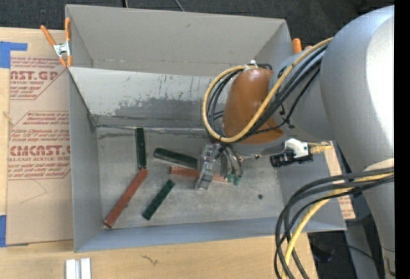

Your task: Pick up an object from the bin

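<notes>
Near the bin (173, 40) floor's middle, gripper (216, 174) sits low at the right end of a short red-brown stick (184, 172); its spread cannot be told. Green stick (174, 157) lies just behind. Best: straddle the red-brown stick crosswise, clear of the green.

Red print on the cardboard (32, 194) beside the bin (83, 169) reads partly "CAST.GP"; lower, "CAST ACRYLIC"

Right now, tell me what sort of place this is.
Likely a robotics lab or test cell for bin picking. A grey metal bin holds a few loose red-brown and dark green sticks, and a large robot arm hung with cables reaches into it from the right.
</notes>
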Robot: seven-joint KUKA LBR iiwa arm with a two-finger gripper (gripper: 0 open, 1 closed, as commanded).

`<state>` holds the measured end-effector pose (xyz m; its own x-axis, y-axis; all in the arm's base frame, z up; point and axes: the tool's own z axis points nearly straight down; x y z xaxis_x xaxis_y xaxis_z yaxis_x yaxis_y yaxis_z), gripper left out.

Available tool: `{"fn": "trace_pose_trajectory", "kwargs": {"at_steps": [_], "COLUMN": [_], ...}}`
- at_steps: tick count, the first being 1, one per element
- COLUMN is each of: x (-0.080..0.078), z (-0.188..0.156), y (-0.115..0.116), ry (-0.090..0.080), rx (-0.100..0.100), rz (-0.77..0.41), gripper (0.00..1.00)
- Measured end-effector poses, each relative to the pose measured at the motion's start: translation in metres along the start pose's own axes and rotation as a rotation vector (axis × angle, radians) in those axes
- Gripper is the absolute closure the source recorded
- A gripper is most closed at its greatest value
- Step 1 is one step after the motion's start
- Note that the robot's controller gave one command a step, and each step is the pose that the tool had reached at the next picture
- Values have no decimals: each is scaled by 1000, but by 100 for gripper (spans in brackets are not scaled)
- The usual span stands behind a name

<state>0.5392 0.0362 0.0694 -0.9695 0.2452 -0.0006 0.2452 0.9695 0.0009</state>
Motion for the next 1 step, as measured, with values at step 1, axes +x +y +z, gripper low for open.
{"fn": "trace_pose_trajectory", "kwargs": {"at_steps": [1], "x": [-2], "z": [-105], "y": [1], "ry": [-7], "rx": [-2], "rz": [-1], "gripper": [100]}}
